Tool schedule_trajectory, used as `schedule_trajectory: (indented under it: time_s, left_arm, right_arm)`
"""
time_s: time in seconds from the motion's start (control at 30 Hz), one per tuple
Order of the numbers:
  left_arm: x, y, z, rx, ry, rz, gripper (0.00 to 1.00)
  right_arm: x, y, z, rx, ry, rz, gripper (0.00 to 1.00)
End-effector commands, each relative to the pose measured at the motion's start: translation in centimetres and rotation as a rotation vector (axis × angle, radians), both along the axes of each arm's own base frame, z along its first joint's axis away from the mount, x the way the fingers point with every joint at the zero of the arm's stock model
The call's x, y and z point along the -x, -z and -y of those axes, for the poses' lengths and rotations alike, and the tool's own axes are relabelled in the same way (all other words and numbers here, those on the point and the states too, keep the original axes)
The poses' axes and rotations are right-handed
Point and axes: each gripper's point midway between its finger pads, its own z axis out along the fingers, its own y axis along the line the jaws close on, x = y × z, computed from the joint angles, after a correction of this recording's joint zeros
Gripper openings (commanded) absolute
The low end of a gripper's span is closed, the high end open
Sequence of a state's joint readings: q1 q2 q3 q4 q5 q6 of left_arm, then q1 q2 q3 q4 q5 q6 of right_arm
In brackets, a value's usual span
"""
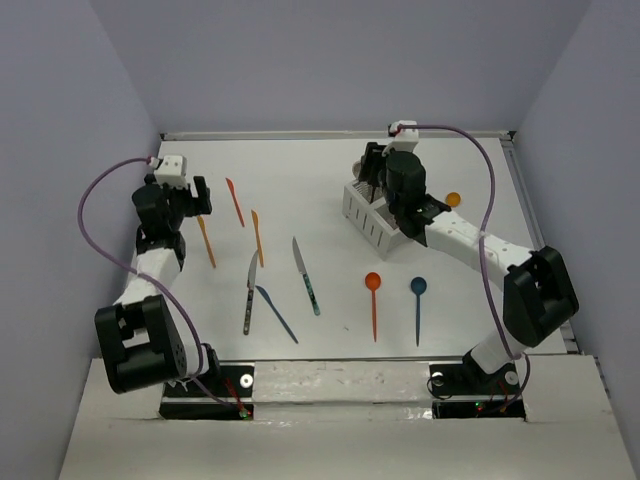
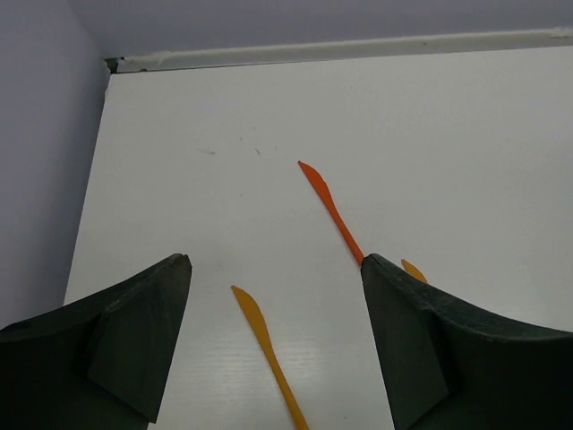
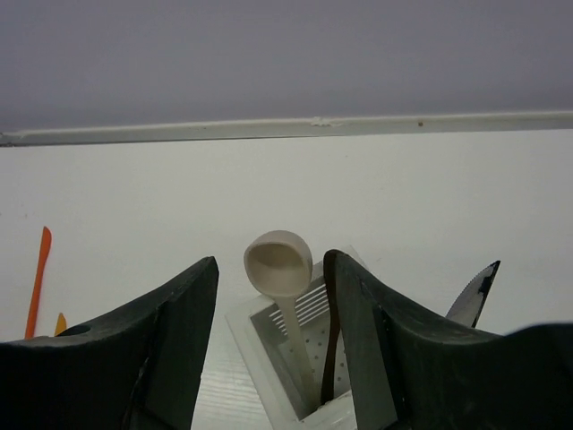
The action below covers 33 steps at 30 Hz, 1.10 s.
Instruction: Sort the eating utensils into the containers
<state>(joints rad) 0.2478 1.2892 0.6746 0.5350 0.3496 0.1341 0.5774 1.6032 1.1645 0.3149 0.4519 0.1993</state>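
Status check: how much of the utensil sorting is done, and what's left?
Done: a beige spoon stands in the white caddy. In hand: nothing. The right fingers are open over the caddy, the left fingers open over an orange knife. Left: most of it, including silver-bladed knives, a blue knife, a blue spoon and an orange spoon on the table.

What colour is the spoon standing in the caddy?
The spoon is beige, seen best in the right wrist view, standing bowl-up in the caddy.
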Motion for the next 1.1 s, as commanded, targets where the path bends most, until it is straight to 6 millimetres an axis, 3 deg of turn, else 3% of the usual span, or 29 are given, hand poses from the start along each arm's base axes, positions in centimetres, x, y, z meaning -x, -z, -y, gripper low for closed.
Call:
schedule_trajectory:
  time_s: [0.0, 0.07, 0.13, 0.17, 0.27, 0.33, 0.47, 0.7, 0.93, 1.07]
  left_arm:
    - [-1.6, 0.9, -0.9, -0.1, -0.074, -0.221, 0.85]
    - [-2.1, 2.7, -1.9, -0.115, -0.092, -0.317, 0.84]
    - [-0.9, 5.6, -2.4, -0.137, -0.086, -0.463, 0.83]
    - [-1.2, 7.0, -2.5, -0.137, -0.067, -0.522, 0.81]
    - [1.3, 11.6, -1.3, -0.099, 0.018, -0.745, 0.73]
    - [1.7, 12.8, -1.1, -0.089, 0.031, -0.785, 0.72]
    - [1.8, 13.5, -1.4, -0.083, 0.002, -0.807, 0.72]
    - [2.2, 14.7, 0.1, -0.074, 0.006, -0.84, 0.73]
    - [3.9, 16.8, -0.4, -0.11, -0.019, -0.92, 0.66]
    - [4.9, 18.0, -0.6, -0.135, -0.01, -0.967, 0.52]
  right_arm:
    - [1.4, -3.0, -0.4, -0.025, -0.054, -0.004, 0.6]
    - [1.9, -2.7, -0.4, -0.033, -0.062, -0.029, 0.6]
    - [2.6, -2.1, -0.1, -0.054, -0.057, -0.071, 0.6]
    - [2.8, -1.9, -0.1, -0.059, -0.057, -0.087, 0.6]
    - [3.5, -0.6, -0.2, -0.063, -0.07, -0.152, 0.6]
    - [3.8, 0.0, -0.2, -0.067, -0.07, -0.169, 0.6]
    - [4.3, 1.4, 0.1, -0.057, -0.066, -0.196, 0.6]
    - [4.4, 3.8, 0.3, -0.005, -0.068, -0.235, 0.61]
    - [4.8, 3.9, 1.1, 0.023, -0.053, -0.229, 0.61]
    - [5.0, 3.6, 1.6, 0.029, -0.033, -0.219, 0.61]
